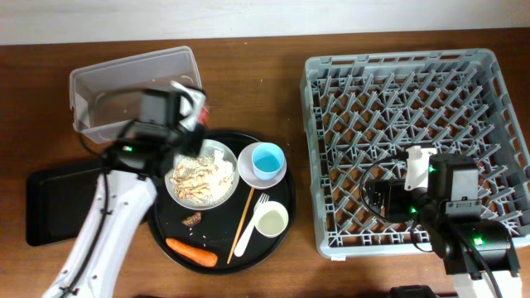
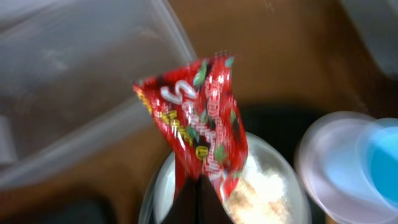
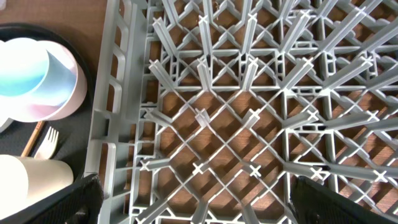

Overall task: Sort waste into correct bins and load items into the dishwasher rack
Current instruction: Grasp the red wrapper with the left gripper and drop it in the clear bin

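Dark brown wood table [image 1: 265, 66], bare and glossy; pale wall [image 1: 248, 16] strip along far edge.

Rack [image 1: 406, 141] on the R side, nothing in it, wood showing thru the lattice. R claw [image 3: 199, 193] hangs over its near-L part, jaws wide apart, nothing held.

Round tray [image 1: 166, 240] at centre-L. Tub [image 1: 124, 91] far L, w/ flat tray [image 1: 58, 203] nearer, beside the round tray.

On the round tray:
- plate [image 1: 201, 174] w/ beige scraps [image 1: 199, 178]
- bowl [image 1: 262, 164] w/ blue cup [image 1: 267, 160] in it
- white cup [image 1: 271, 220], near R
- fork [image 1: 248, 228] and thin wooden stick [image 1: 243, 217], side by side
- carrot [image 1: 192, 252] at near edge
- brown bit [image 1: 193, 219] below the plate

L claw [image 2: 199, 193] is pinched tight on the red wrapper [image 2: 199, 118], which is held in the air over the plate's far rim, just beside the tub corner.
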Available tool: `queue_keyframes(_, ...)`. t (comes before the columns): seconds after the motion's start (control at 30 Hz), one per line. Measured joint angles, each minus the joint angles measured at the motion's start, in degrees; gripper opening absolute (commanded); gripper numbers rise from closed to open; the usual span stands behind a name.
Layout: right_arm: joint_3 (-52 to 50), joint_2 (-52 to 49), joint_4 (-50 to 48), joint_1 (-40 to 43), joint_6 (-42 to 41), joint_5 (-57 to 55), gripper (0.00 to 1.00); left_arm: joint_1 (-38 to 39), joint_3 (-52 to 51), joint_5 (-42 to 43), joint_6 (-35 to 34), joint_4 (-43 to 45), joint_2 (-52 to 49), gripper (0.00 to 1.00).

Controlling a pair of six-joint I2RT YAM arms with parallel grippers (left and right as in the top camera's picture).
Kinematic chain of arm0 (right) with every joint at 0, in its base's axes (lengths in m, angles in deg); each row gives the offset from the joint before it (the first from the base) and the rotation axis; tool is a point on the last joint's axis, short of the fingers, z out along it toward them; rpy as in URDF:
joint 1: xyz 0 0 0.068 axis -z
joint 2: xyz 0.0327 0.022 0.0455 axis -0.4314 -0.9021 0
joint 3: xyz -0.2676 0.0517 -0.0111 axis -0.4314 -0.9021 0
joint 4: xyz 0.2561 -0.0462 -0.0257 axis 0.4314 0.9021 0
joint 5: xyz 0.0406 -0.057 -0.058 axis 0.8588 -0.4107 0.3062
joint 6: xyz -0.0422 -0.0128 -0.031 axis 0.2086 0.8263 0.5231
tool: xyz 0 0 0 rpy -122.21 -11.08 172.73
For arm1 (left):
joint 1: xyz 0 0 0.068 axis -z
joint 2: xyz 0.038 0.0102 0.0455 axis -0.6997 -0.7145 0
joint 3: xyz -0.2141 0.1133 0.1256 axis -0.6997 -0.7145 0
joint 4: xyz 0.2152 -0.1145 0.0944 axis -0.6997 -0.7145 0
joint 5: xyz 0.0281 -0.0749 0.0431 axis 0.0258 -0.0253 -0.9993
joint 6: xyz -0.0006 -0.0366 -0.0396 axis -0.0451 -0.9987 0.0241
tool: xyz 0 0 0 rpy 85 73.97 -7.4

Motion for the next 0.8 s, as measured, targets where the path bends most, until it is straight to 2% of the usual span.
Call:
queue_keyframes(0.07, 0.04, -0.02, -0.07, 0.0, -0.02, 0.0, 0.99, -3.93, -0.13, -1.22, 0.0, 5.99, -0.94, 0.0)
queue_keyframes(0.2, 0.11, -0.13, 0.07, 0.0, 0.02, 0.0, 0.99, -8.24, 0.33, -1.77, -0.02, 23.71, -9.05, 0.01)
queue_keyframes(0.23, 0.11, -0.15, 0.0, 0.0, 0.0, 0.0, 0.99, -8.59, 0.28, -1.9, 0.0, 25.07, -10.69, 0.01)
queue_keyframes(0.27, 0.11, -0.09, 0.02, 0.0, -0.02, 0.0, 0.99, -8.66, 0.24, -1.88, 0.0, 27.91, -12.52, 0.29)
queue_keyframes(0.3, 0.11, -0.09, 0.07, 0.0, -0.04, 0.0, 0.99, -8.66, 0.24, -1.92, 0.0, 29.88, -14.75, 0.5)
queue_keyframes(0.33, 0.11, -0.09, 0.04, 0.0, 0.0, 0.02, 0.98, -8.63, 0.24, -1.86, 0.04, 30.51, -15.67, 0.56)
queue_keyframes(0.37, 0.11, -0.09, 0.04, 0.0, -0.02, 0.0, 0.99, -8.63, 0.24, -1.88, 0.0, 30.71, -16.33, 0.68)
queue_keyframes(0.4, 0.11, -0.09, 0.07, 0.0, -0.04, 0.0, 0.99, -8.63, 0.24, -1.88, -0.28, 30.67, -16.94, 0.73)
queue_keyframes(0.57, 0.11, -0.09, 0.76, 0.0, 0.0, 0.0, 0.99, -8.61, 0.37, -0.92, -0.39, 25.79, -16.98, 0.74)
queue_keyframes(0.63, 0.13, -0.09, 0.81, 0.0, 0.02, 0.0, 0.99, -8.09, 0.57, 3.56, -0.42, 17.2, -16.98, 0.66)
queue_keyframes(0.73, 0.17, -0.22, 0.81, 0.0, 0.0, 0.0, 0.99, -4.2, 0.46, 12.81, -0.87, 0.76, -16.98, 0.65)
queue_keyframes(0.8, 0.17, -0.79, 1.01, 0.0, 0.02, 0.0, 0.99, -0.7, 0.39, 16.52, -1.07, -5.79, -16.98, 0.62)
